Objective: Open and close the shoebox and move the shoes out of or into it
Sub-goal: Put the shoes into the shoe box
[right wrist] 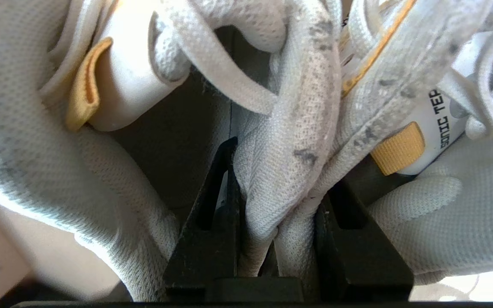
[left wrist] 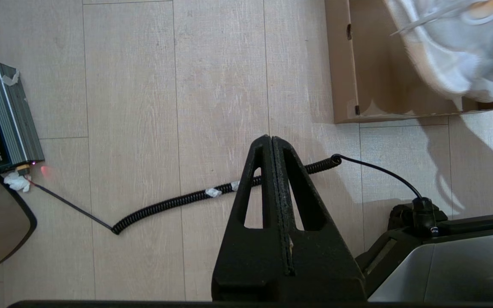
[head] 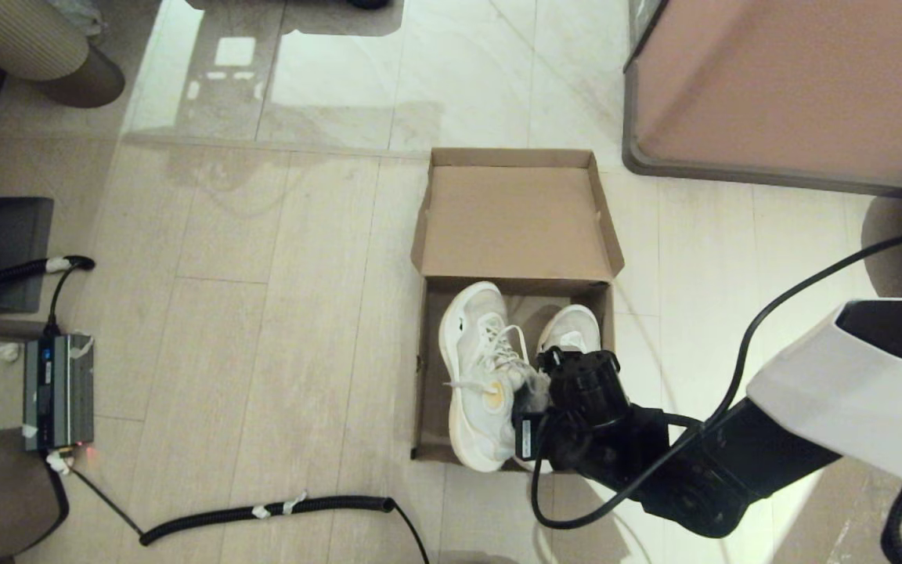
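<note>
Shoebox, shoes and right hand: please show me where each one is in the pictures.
shoebox (head: 515,223): head view, on the inside of the open lid.
shoes (head: 476,368): head view, on the upper of the larger shoe.
right hand (right wrist: 278,201): right wrist view, between its fingertips, on the pinched collars.

You are looking down on a pale wood-plank floor (head: 263,352) that gives way at twelve o'clock to glossy marble tiles (head: 451,70) catching window light. A pinkish-brown furniture block (head: 795,86) stands at two o'clock; a grey power unit (head: 58,392) and coiled black cable (head: 279,511) lie at eight.
</note>
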You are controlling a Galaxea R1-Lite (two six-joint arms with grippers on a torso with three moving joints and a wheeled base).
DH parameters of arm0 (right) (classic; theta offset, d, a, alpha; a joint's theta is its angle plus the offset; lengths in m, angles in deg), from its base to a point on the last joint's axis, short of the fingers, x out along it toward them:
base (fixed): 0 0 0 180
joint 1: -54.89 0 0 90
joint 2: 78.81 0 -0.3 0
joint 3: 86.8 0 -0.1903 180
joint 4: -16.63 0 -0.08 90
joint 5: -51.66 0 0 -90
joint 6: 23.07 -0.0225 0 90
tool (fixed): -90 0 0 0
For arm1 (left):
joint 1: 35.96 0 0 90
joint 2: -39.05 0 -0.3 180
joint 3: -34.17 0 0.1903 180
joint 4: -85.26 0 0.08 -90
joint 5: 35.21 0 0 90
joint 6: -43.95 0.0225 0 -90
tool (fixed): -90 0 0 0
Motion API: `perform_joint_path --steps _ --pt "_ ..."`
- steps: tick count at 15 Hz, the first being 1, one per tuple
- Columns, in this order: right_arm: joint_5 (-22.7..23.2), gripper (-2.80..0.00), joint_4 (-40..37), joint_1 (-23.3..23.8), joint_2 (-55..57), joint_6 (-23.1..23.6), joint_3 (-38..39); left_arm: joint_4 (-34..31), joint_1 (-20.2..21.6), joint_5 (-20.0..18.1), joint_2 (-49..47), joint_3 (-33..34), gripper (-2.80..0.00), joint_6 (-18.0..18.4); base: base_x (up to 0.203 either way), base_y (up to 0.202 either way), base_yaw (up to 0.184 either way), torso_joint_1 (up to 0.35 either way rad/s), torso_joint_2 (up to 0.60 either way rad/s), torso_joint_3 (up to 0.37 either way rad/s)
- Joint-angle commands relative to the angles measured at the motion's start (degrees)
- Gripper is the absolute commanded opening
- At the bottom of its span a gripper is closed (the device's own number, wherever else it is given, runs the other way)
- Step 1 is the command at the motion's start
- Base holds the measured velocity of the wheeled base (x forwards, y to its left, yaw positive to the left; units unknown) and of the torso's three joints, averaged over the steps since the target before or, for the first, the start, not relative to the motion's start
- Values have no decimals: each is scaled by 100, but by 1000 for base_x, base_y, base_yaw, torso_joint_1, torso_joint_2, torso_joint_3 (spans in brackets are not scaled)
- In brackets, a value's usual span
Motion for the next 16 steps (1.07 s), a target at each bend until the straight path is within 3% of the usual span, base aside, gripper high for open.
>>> perform_joint_path --steps 1,5,16 --pt "-297 -280 52 31 483 -4 -285 1 0 0 -5 0 -280 2 0 0 0 0 0 0" --pt "-766 -280 58 24 785 -132 -558 1 0 0 -7 0 -280 2 0 0 0 0 0 0" --pt "-1125 -280 3 -46 1498 -500 -1761 1 0 0 1 0 -280 2 0 0 0 0 0 0"
